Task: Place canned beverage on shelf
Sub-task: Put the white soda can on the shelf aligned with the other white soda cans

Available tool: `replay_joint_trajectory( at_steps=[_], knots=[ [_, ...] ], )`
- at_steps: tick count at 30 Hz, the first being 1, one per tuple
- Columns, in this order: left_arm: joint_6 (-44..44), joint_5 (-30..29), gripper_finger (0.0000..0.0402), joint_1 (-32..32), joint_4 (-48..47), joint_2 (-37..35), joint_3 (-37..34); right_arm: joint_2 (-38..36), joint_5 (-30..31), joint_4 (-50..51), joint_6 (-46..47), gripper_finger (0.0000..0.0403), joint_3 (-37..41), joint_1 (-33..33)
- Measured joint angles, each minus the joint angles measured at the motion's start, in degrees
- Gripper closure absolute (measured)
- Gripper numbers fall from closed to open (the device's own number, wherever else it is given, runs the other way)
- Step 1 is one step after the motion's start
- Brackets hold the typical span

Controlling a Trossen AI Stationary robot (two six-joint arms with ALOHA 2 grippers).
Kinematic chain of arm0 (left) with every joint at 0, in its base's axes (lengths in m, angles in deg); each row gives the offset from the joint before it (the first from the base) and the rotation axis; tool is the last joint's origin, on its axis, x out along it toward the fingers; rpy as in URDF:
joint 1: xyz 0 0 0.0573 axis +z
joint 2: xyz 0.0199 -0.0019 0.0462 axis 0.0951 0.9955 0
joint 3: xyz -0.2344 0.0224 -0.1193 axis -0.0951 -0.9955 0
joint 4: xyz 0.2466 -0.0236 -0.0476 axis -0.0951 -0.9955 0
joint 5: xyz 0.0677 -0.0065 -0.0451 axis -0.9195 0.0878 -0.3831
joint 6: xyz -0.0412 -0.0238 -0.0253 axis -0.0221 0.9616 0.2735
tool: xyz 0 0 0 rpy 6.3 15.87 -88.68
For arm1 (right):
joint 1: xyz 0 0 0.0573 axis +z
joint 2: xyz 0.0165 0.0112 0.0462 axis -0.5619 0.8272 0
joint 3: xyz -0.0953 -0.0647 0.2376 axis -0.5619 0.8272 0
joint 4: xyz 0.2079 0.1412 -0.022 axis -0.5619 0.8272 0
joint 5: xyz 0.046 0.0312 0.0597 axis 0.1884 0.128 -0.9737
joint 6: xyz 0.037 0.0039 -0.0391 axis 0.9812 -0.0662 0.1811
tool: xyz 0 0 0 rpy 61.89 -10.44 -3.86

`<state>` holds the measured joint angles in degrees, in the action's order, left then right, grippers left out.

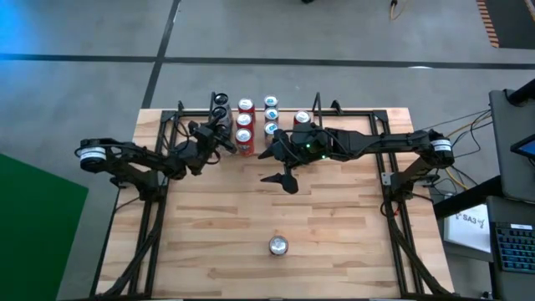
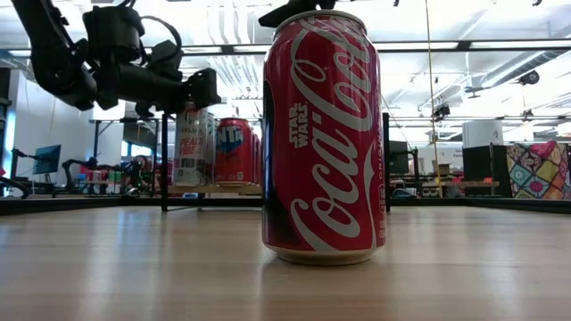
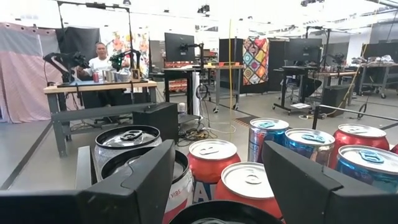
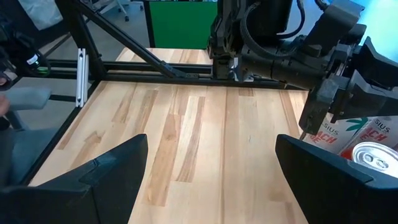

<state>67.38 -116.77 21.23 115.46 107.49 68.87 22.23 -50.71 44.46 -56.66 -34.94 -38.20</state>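
Leftmost, the left gripper is seen at the shelf on the table's far edge, its fingers clenched around a dark-rimmed can at the rack's left end. Beside it, red cans and blue-topped cans are lined up in rows on the rack. Further right, the right gripper is held over the bare wooden table, released and holding nothing. A single red cola can is left standing upright near the table's front edge, well apart from both arms.
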Motion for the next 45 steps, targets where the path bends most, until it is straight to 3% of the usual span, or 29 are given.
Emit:
replay_joint_trajectory(
  at_steps=[17,30,45],
  knots=[
    [-0.1,-0.31,0.0175,0.0,3.09,1.63,-0.05,0.0,-0.01,0.07,0.36,0.006,0.59,0.0],
    [-0.03,-0.33,0.0132,-0.02,3.22,1.65,-0.13,0.0,-0.01,0.02,0.32,0.006,0.61,0.0],
    [-0.37,-0.61,0.0129,-0.33,2.67,-2.5,-0.26,0.0,-0.01,-0.53,0.91,0.006,0.58,0.0]
  ],
)
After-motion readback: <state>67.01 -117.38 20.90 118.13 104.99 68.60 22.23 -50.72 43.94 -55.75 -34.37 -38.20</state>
